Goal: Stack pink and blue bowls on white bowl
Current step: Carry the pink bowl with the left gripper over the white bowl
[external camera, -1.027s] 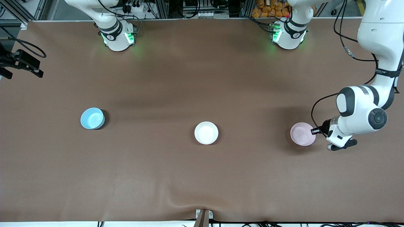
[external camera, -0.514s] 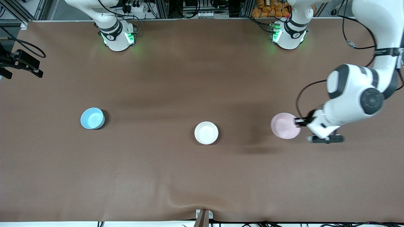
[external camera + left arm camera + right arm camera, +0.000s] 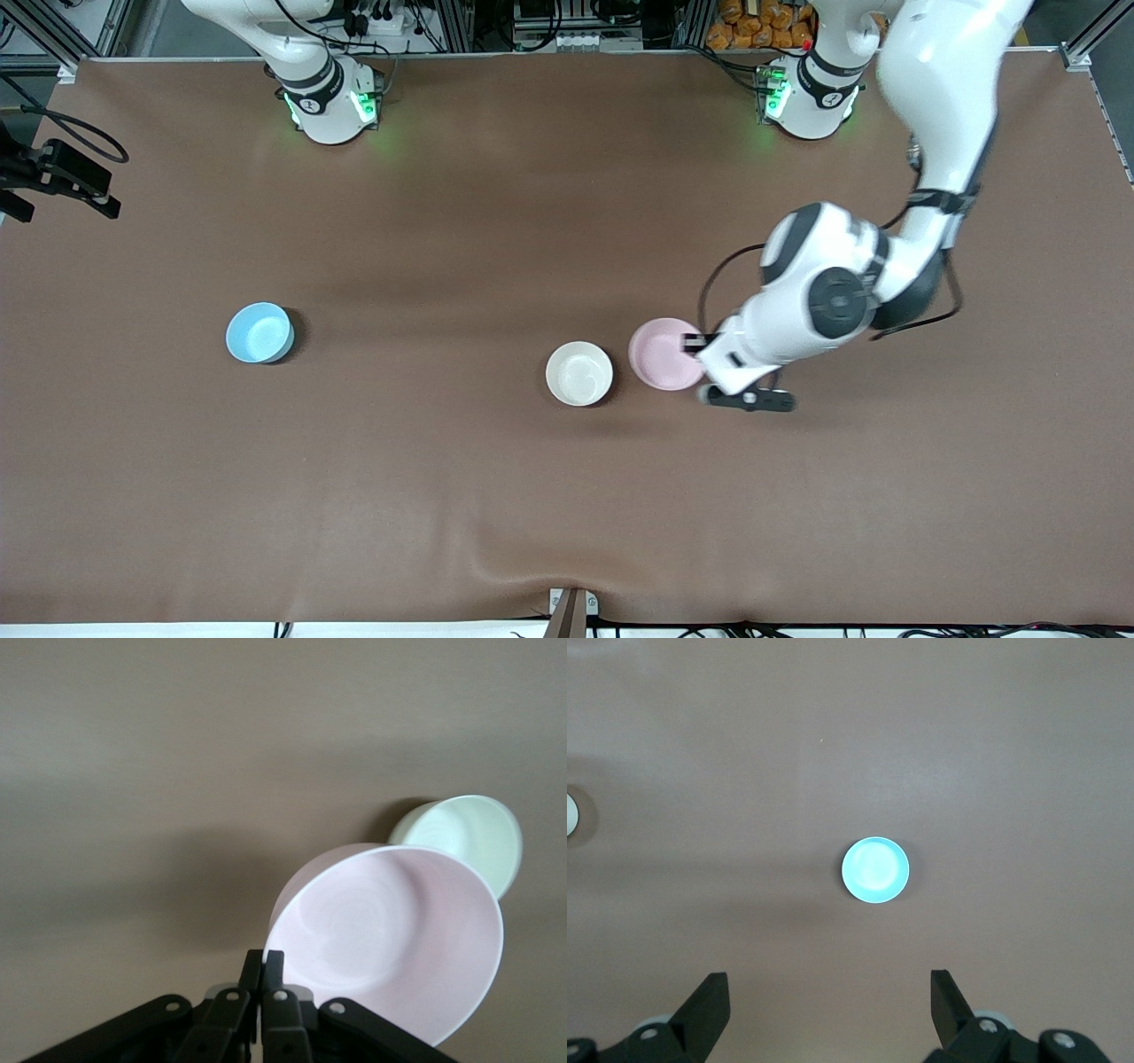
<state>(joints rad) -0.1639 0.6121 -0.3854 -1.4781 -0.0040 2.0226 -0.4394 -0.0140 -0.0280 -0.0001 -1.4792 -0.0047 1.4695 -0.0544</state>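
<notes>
Pink bowl (image 3: 664, 354), a small round glossy one of pale pink, hangs in the air pinched by its rim in the left claw (image 3: 694, 344), whose fingers are closed hard on the thin edge; in the left wrist view the pale pink glossy bowl (image 3: 390, 935) tilts, its mouth turned toward the camera. It is over the table (image 3: 532, 496) just beside the small round glossy white bowl (image 3: 579, 373), which sits on the table near the middle.

Risks, as I judge them: a rim pinch on a slick glaze gives little hold, so the bowl could swivel or slip out if the arm swings sharply. Because it hangs tilted, its low edge might catch the white bowl's rim and shove it aside, since that bowl is light and the brown covering looks smooth. Released off-centre, it could perch crooked instead of nesting.

All three bowls look alike in size and shape: shallow, thin-walled, plain, with a shiny finish like glazed ceramic or hard plastic; I cannot tell which. The table's brown sheet is matte, with a slight pucker at the edge nearest the front camera.

Toward the right arm's end of the table, well apart from the others, sits the small round glossy light blue bowl (image 3: 259, 332). The right claw (image 3: 828, 1014) waits high over it, fingers spread wide and empty.
</notes>
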